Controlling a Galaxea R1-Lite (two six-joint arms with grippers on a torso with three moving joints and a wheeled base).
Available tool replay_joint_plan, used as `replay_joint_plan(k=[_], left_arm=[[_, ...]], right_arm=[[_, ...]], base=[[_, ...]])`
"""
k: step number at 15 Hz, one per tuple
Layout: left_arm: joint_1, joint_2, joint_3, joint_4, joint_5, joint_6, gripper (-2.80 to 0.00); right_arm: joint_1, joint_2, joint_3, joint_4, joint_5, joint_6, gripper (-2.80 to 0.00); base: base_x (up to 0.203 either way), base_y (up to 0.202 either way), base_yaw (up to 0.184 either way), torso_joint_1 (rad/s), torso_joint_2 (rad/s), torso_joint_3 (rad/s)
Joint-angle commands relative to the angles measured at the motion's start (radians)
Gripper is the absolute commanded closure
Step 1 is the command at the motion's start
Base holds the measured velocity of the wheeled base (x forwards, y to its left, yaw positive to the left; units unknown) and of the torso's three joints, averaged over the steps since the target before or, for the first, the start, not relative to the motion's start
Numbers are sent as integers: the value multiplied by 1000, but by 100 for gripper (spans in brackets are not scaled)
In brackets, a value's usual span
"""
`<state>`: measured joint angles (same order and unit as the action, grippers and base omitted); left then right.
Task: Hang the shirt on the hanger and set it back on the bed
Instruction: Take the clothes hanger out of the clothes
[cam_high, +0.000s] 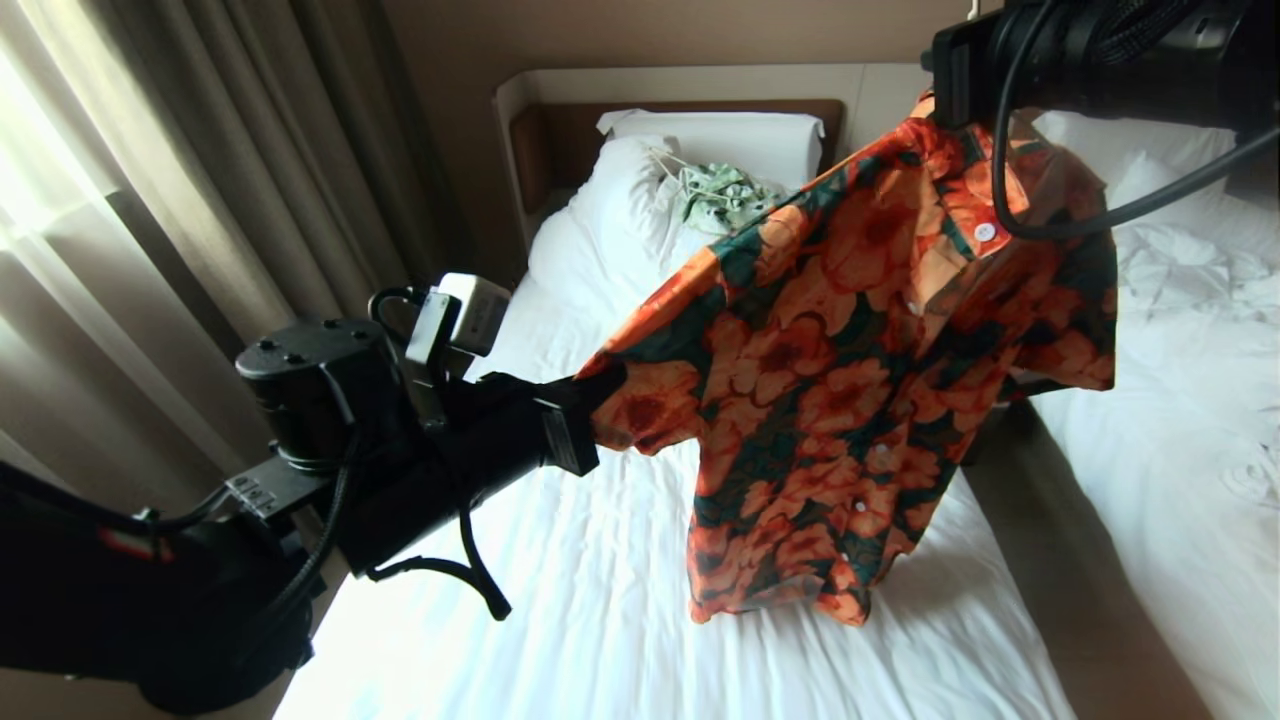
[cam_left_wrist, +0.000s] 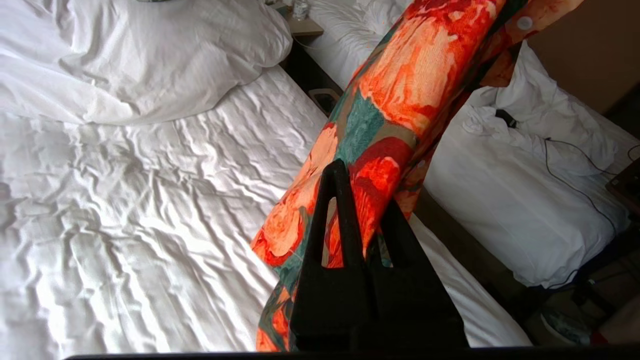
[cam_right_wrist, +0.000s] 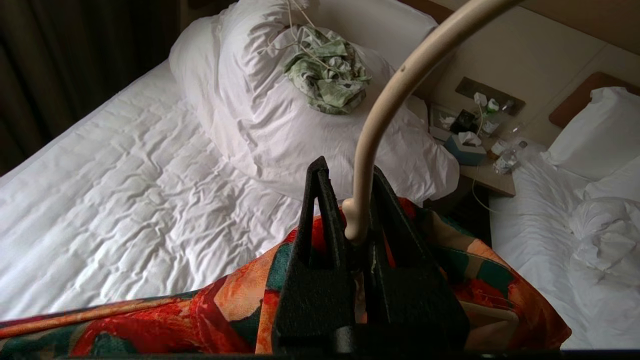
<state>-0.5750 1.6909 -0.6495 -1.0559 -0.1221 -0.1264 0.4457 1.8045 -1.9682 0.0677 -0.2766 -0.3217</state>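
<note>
the hanging step appears largely done: the short-sleeved button-up shirt with large orange flowers on dark green and brown (cam_high: 850, 370) is draped from its collar on the thick beige plastic hanger (cam_right_wrist: 395, 105), and both are held in the air above the single bed with its wrinkled white sheet (cam_high: 600, 580), not resting on it. the right gripper (cam_right_wrist: 357, 215) is high on the right, its jaws closed on the lower stem of the hanger's curved hook, just above the collar. the left gripper (cam_left_wrist: 362, 210) reaches in from the left, its jaws closed on the hem of one sleeve, drawing that sleeve outward so the cloth is taut from collar to cuff. what is left, in my judgement, is to let the sleeve go, confirm that both shoulders sit on the hanger, and lay the pair down on the sheet. the hanger's shoulder ends are hidden under the fabric, so the seating cannot be verified. the shirt hangs front-facing with white buttons showing, its lower hem curling slightly, well above the mattress. a small pale green-and-white garment (cam_high: 722, 197) lies on the bunched duvet near the pillows.
</note>
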Motion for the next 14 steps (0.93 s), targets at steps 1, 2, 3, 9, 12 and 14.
replay_joint_plan(k=[1,2,3,9,12,14], left_arm=[[21,7,43,-7,-2,-2,0],[24,24,56,-8,-2,-4,0],[24,33,68,-11,-2,-6,0],[43,28,76,-138,-5,-18,0],[36,-2,54,-78,-6,-16,0],[22,-23,38,-71,-13,-16,0]], right_arm=[[-1,-2,0,0,-3,-2,0],[-1,-2,-1,-2,-3,-2,0],[-1,-2,-3,-2,-3,-2,0],[-7,1,-2,6,0,-17,0],[3,3,6,22,-1,-9,0],[16,0,5,55,-1,34,0]], base=[[0,0,0,0,0,0],[0,0,0,0,0,0],[0,0,0,0,0,0],[0,0,0,0,0,0],[0,0,0,0,0,0],[0,0,0,0,0,0]])
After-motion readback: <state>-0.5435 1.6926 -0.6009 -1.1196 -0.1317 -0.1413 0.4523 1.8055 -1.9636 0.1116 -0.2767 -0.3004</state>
